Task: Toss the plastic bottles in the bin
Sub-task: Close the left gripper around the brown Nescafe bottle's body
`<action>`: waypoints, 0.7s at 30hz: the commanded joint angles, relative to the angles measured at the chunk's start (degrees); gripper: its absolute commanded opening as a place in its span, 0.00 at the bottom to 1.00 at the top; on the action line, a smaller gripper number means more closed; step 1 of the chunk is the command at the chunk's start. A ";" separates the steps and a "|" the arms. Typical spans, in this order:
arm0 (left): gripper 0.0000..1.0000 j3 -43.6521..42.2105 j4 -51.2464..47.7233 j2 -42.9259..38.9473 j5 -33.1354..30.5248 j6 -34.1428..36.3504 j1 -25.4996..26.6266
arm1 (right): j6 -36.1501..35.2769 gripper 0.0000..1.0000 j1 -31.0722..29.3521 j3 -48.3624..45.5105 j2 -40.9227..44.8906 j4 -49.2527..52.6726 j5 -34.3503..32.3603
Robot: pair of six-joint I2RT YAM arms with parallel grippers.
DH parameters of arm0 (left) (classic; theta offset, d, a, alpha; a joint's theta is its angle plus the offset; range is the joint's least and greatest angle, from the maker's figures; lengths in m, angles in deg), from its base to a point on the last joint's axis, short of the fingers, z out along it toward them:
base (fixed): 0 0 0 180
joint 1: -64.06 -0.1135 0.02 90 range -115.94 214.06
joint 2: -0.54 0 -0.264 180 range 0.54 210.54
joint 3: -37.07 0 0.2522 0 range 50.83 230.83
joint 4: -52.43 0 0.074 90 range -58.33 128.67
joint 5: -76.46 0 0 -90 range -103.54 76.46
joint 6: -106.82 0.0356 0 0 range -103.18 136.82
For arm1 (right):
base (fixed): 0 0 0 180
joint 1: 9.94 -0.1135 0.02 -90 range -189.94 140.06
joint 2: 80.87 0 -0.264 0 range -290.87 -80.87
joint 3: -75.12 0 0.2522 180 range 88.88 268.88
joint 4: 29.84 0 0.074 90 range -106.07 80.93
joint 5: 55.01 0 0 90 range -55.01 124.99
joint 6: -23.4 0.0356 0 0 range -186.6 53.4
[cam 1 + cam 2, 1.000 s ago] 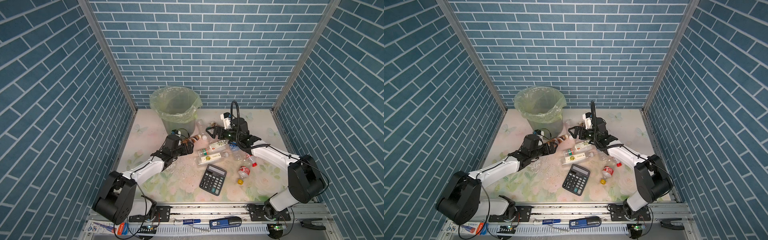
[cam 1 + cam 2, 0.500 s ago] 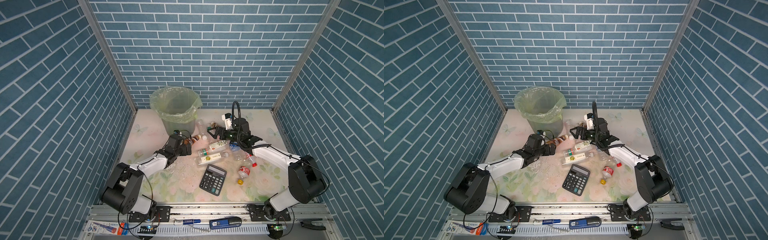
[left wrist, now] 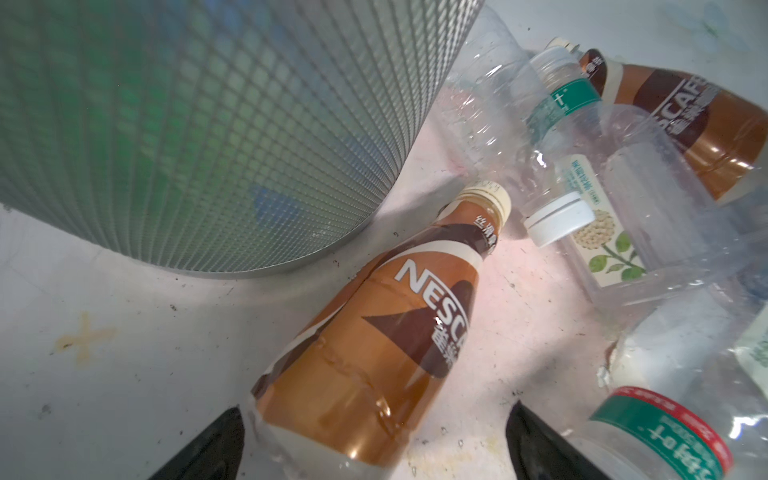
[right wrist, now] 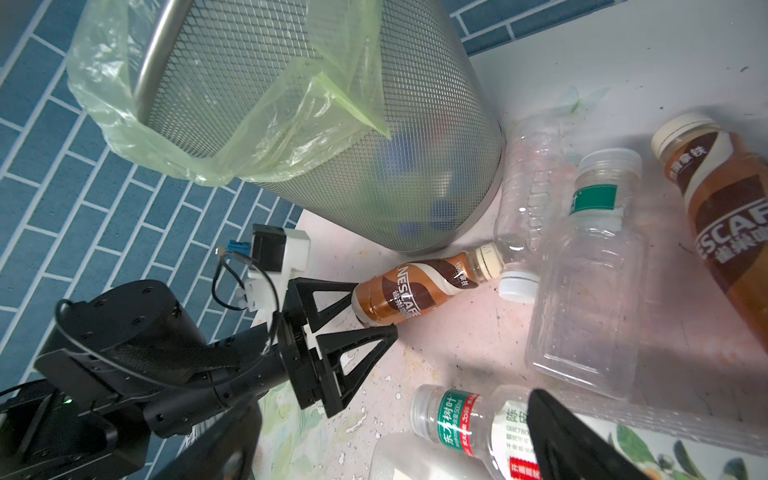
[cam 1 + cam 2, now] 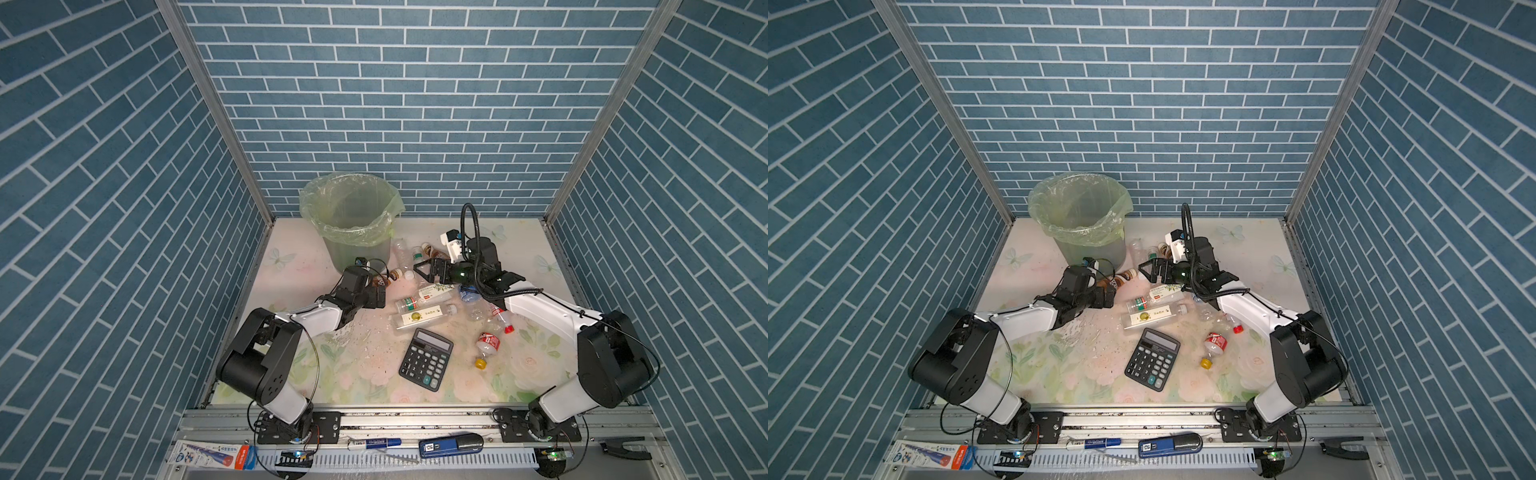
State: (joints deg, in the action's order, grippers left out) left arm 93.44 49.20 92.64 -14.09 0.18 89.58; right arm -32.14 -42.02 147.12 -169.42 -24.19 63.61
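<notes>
A brown coffee bottle (image 3: 374, 332) lies on its side by the foot of the bin (image 5: 328, 226), cap toward the clear bottles. My left gripper (image 3: 370, 451) is open, and the bottle's base sits between its fingers; in the right wrist view one fingertip (image 4: 351, 296) touches that base. My right gripper (image 5: 419, 270) is open and hangs over the pile, above a clear bottle with a green and red label (image 4: 461, 419). Further plastic bottles lie beyond: a second brown one (image 4: 723, 232), a square clear one (image 4: 590, 299), a ribbed clear one (image 4: 532, 195). The bin's mesh wall (image 3: 208, 124) shows coloured shapes inside.
A black calculator (image 5: 426, 359) lies in front of the pile. A red-labelled bottle (image 5: 488, 343) and a crushed red-capped one (image 5: 500, 318) lie to its right. The brick walls close in on three sides. The two grippers stand close, facing each other across the bottles.
The left arm's elbow has swung inward and its gripper has edged forward around the brown bottle's base. The right gripper has barely moved. Both stay open.
</notes>
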 commanded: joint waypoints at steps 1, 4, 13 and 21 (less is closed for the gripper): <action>0.97 1.63 0.36 1.78 -0.70 2.14 0.14 | -1.59 0.99 0.19 -1.13 0.71 0.03 1.52; 0.96 1.60 0.81 2.63 -0.15 2.32 0.14 | -1.59 0.99 0.26 -1.24 0.62 0.04 1.35; 0.84 0.56 1.42 1.80 0.99 2.36 0.80 | -1.23 0.99 0.38 -0.40 -0.13 -0.02 1.45; 0.72 -1.97 0.17 -1.21 3.45 2.32 1.55 | -0.30 0.99 0.97 0.28 -1.35 -0.70 1.36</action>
State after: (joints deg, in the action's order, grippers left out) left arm 93.27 50.09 93.95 -11.93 2.30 90.76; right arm -32.12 -41.47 147.12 -169.73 -24.28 63.92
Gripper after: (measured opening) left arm 0.724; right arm 0.993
